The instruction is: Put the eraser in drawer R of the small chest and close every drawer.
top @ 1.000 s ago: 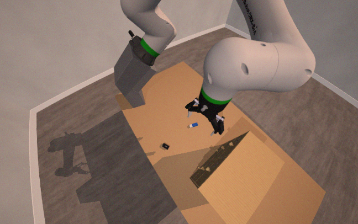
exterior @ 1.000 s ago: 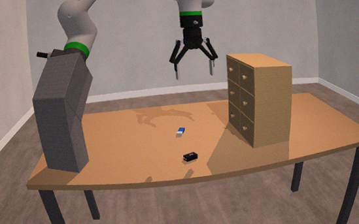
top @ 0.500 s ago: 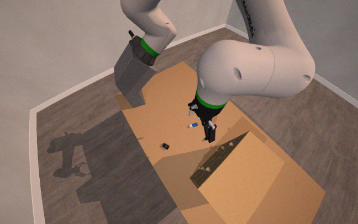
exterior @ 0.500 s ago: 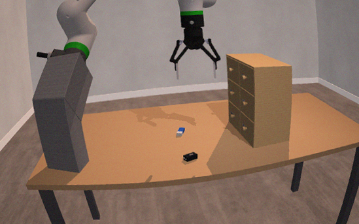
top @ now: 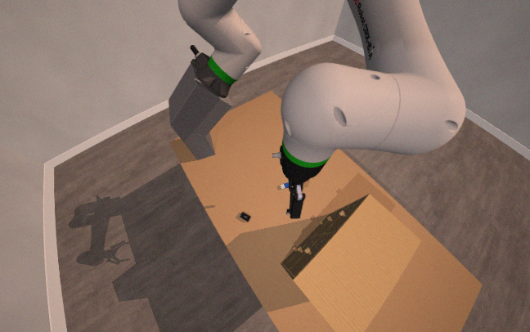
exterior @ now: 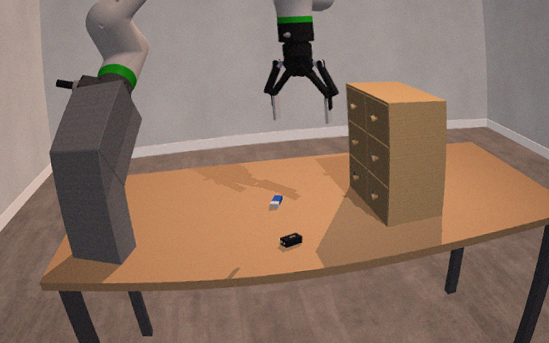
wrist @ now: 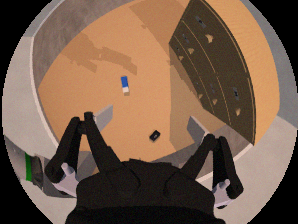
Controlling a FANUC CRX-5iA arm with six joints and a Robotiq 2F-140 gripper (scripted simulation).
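The eraser (exterior: 276,200), a small blue and white block, lies flat on the table near its middle; it also shows in the wrist view (wrist: 125,83) and partly behind the arm in the top view (top: 283,186). The small wooden chest (exterior: 395,150) stands upright on the right, with six drawers in two columns, all pushed in; its front also shows in the wrist view (wrist: 214,63). The letters on the drawers are too small to read. My gripper (exterior: 299,107) is open and empty, high above the table, left of the chest's top edge and above the eraser.
A small black block (exterior: 290,239) lies near the table's front edge, also in the top view (top: 244,216). The grey robot base (exterior: 95,174) stands at the table's left end.
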